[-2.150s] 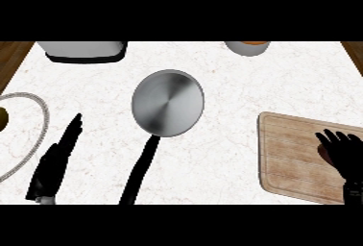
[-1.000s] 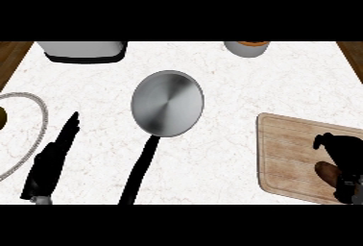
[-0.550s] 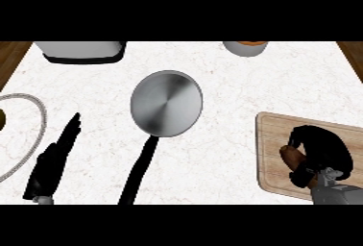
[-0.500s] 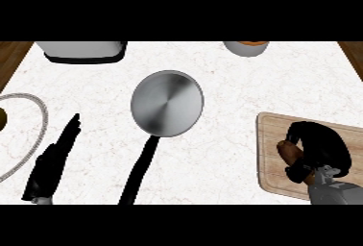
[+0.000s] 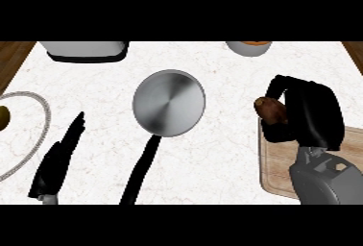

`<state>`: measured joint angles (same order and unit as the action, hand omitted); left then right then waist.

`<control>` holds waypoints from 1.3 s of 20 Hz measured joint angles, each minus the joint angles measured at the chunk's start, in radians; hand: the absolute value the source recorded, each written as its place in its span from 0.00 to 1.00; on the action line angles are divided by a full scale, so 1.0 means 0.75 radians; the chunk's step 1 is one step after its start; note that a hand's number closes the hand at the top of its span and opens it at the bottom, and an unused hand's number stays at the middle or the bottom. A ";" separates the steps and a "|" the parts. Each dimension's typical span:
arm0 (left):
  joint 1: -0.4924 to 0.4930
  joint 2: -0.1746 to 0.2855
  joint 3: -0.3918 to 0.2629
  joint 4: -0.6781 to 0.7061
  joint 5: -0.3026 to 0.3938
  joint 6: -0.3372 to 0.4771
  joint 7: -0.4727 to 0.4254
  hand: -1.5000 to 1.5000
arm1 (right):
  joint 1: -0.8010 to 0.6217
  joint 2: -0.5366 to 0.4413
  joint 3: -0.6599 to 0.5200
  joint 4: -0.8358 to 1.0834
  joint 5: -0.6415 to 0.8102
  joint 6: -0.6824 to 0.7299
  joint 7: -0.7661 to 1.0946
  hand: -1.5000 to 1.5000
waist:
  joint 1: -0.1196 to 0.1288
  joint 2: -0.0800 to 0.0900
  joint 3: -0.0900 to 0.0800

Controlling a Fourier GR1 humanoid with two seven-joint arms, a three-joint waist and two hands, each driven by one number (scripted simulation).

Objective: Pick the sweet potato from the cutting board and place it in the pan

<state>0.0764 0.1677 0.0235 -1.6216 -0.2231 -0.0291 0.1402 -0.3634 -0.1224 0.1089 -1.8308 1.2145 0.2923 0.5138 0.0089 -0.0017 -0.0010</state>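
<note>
The right robot hand [image 5: 306,115] has lifted off the board [image 5: 278,178] toward 11 o'clock, fingers clamped round the potato [image 5: 270,108], with the pan [image 5: 169,102] at its 9 o'clock; the potato juts out and could slip mid-carry.

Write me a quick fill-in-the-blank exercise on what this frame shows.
1. The right hand is curled round the ____.
2. In the head view, the pan lies to the ____ of the cutting board.
3. The pan's handle points toward the view's ____ edge.

Missing words: sweet potato; left; lower.
</note>
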 measured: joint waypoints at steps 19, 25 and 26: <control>-0.050 -0.007 -0.006 0.009 -0.005 -0.035 0.001 0.50 | -0.803 0.161 0.084 1.126 -0.465 -0.558 0.080 1.00 | 0.061 0.019 0.001; -0.071 -0.010 -0.025 0.005 -0.006 -0.053 -0.005 0.50 | -0.931 0.163 0.171 1.521 -0.589 -0.673 -0.004 1.00 | 0.104 0.033 0.001; -0.079 -0.009 -0.027 0.013 -0.009 -0.054 -0.005 0.50 | -0.943 0.163 0.193 1.571 -0.604 -0.661 -0.021 1.00 | 0.110 0.035 0.000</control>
<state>0.0173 0.1607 0.0033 -1.6121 -0.2297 -0.0696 0.1364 -1.0710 -0.0002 0.2540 -0.6523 0.7615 -0.2038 0.4982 0.0912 0.0247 -0.0006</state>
